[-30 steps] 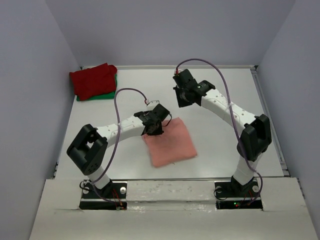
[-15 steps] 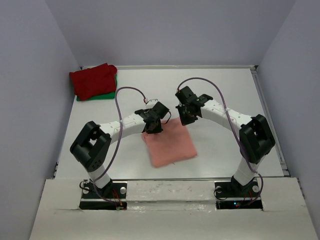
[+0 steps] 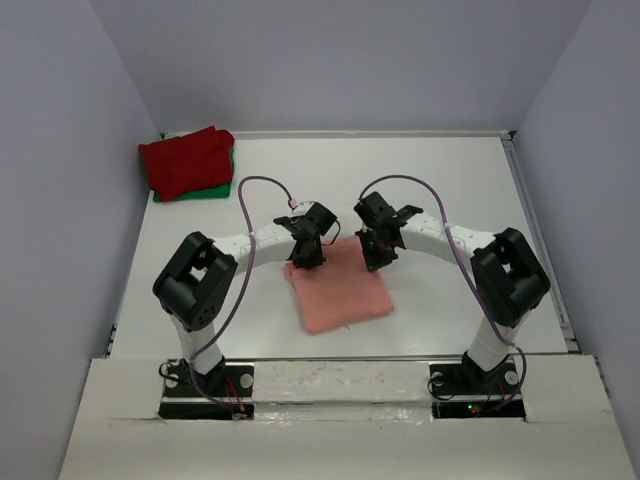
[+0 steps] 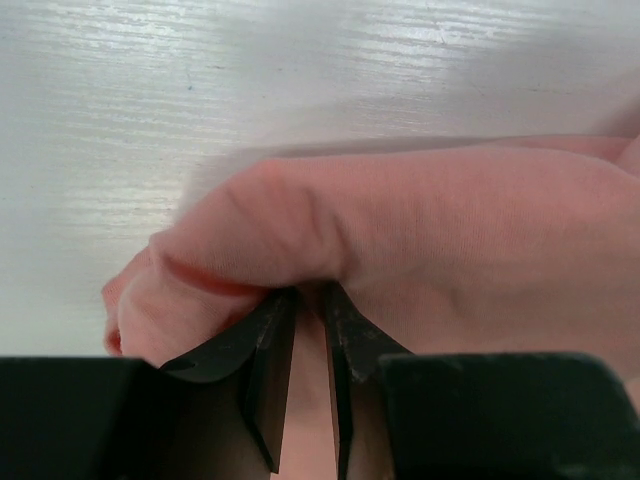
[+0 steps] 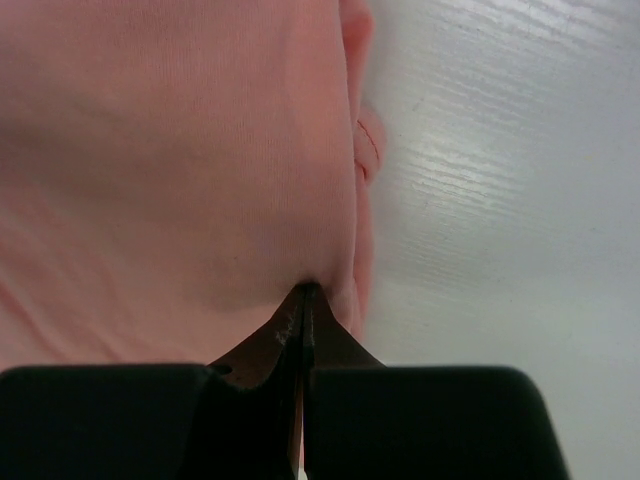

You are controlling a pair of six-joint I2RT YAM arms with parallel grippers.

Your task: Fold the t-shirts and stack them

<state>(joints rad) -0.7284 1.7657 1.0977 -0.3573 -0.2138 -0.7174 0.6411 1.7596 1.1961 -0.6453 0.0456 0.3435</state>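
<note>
The salmon-pink t-shirt [image 3: 340,290] lies folded into a rough square between my two arms. My left gripper [image 3: 306,256] is partly open at its far left corner, with the cloth bunched over the fingertips [image 4: 270,335] in the left wrist view. My right gripper [image 3: 372,254] is down at the far right edge, jaws pressed together and touching the top of the pink cloth [image 5: 200,170], just inside the shirt's edge. The dark red t-shirt [image 3: 186,160] lies folded on top of the green t-shirt [image 3: 205,191] at the far left corner.
Grey walls enclose the white table [image 3: 450,180] on the left, back and right. The stack of two shirts lies close to the left wall. Both arms reach inward and nearly meet over the pink shirt's far edge.
My right gripper has come from the far middle of the table down to the pink shirt's far right edge. My left gripper has stayed on the far left corner.
</note>
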